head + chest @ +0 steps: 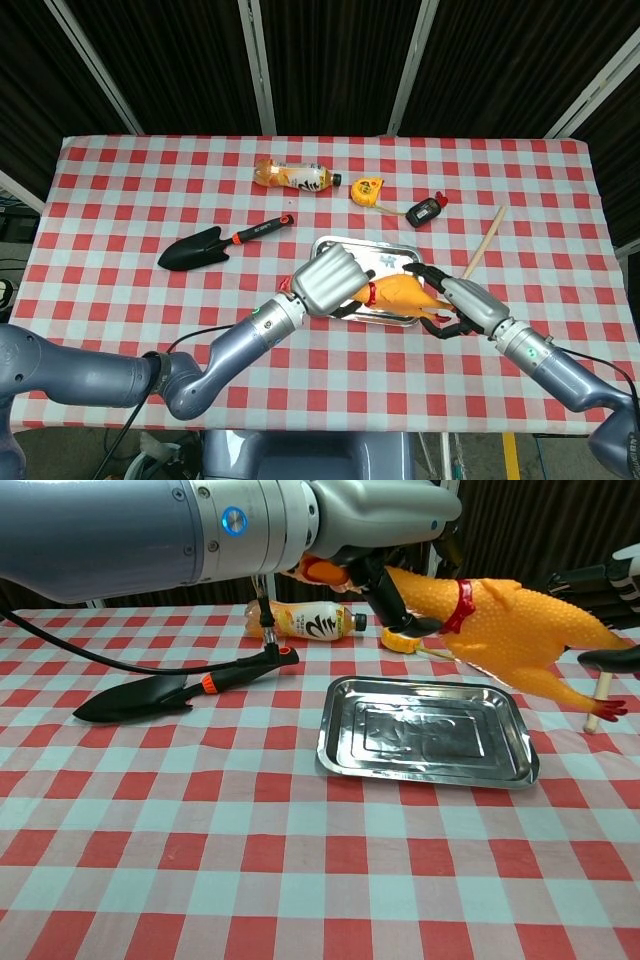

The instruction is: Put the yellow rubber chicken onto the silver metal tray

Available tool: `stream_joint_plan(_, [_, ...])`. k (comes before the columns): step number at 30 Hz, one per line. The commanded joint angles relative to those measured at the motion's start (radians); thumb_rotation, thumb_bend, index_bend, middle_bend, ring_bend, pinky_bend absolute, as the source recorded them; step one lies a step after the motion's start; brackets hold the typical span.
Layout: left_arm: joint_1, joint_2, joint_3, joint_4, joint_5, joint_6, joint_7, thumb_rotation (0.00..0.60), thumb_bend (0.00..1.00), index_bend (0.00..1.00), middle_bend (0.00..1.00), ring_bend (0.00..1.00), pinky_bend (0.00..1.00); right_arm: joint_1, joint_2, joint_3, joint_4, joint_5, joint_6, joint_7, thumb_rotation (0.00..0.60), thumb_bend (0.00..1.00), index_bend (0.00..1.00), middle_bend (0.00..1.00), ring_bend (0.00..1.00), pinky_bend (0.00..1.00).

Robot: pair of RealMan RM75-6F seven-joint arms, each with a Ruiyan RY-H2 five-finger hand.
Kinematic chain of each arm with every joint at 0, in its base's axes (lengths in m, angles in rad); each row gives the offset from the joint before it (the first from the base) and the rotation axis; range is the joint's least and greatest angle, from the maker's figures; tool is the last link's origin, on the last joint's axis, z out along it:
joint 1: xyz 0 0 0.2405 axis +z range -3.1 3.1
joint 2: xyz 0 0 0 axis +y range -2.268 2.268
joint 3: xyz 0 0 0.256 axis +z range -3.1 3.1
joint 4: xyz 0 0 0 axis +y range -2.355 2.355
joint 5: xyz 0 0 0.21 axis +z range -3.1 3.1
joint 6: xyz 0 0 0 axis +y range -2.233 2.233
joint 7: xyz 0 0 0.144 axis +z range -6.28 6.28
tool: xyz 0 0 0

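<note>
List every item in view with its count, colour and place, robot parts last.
rubber chicken: one, yellow with red collar, held in the air above the tray
metal tray: one, silver, empty, table centre-right
trowel: one, black blade, orange-and-black handle, left of tray
drink bottle: one, orange, lying at the far side
tape measure: one, yellow, right of bottle
small device: one, black with red, right of tape measure
wooden stick: one, pale, right of tray
tablecloth: one, red-and-white check
left hand: one, silver, grips the chicken's neck
right hand: one, open by the chicken's legs
</note>
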Motion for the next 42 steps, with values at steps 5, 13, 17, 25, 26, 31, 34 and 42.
stream_joint_plan(5, [-0.001, -0.01, -0.008, 0.028, 0.019, -0.016, -0.031, 0.6, 0.65, 0.7, 0.69, 0.6, 0.68, -0.006, -0.005, -0.007, -0.005, 0.012, 0.028, -0.017, 0.6, 0.22, 0.0, 0.05, 0.02, 0.12])
stream_joint_plan(13, [-0.008, -0.03, -0.017, 0.056, 0.035, -0.043, -0.065, 0.6, 0.65, 0.7, 0.69, 0.6, 0.68, 0.006, -0.02, 0.004, -0.028, 0.051, 0.03, -0.063, 0.6, 0.22, 0.02, 0.06, 0.04, 0.12])
stream_joint_plan(17, [-0.012, -0.037, -0.02, 0.06, 0.036, -0.054, -0.075, 0.6, 0.64, 0.7, 0.69, 0.6, 0.68, 0.009, -0.031, 0.011, -0.031, 0.078, 0.03, -0.083, 0.6, 0.22, 0.07, 0.08, 0.05, 0.13])
stream_joint_plan(25, [-0.02, -0.043, -0.023, 0.061, 0.037, -0.055, -0.07, 0.6, 0.64, 0.7, 0.69, 0.6, 0.68, 0.017, -0.054, 0.022, -0.029, 0.132, 0.017, -0.125, 0.6, 0.22, 0.17, 0.15, 0.12, 0.15])
stream_joint_plan(26, [-0.02, -0.042, -0.023, 0.06, 0.036, -0.055, -0.069, 0.6, 0.64, 0.7, 0.69, 0.6, 0.68, 0.017, -0.056, 0.023, -0.028, 0.136, 0.017, -0.128, 0.6, 0.23, 0.2, 0.17, 0.13, 0.17])
stream_joint_plan(31, [-0.02, -0.038, -0.022, 0.055, 0.035, -0.055, -0.069, 0.6, 0.64, 0.7, 0.69, 0.6, 0.68, 0.012, -0.065, 0.029, -0.023, 0.16, 0.024, -0.146, 0.6, 0.33, 0.31, 0.24, 0.2, 0.21])
stream_joint_plan(34, [-0.019, -0.034, -0.021, 0.048, 0.035, -0.055, -0.068, 0.6, 0.64, 0.7, 0.69, 0.6, 0.68, 0.01, -0.067, 0.031, -0.022, 0.169, 0.024, -0.151, 0.6, 0.38, 0.35, 0.26, 0.22, 0.21])
stream_joint_plan(42, [-0.02, -0.022, -0.016, 0.029, 0.028, -0.057, -0.06, 0.6, 0.64, 0.7, 0.69, 0.6, 0.68, 0.008, -0.072, 0.034, -0.017, 0.177, 0.023, -0.154, 0.6, 0.41, 0.36, 0.26, 0.23, 0.23])
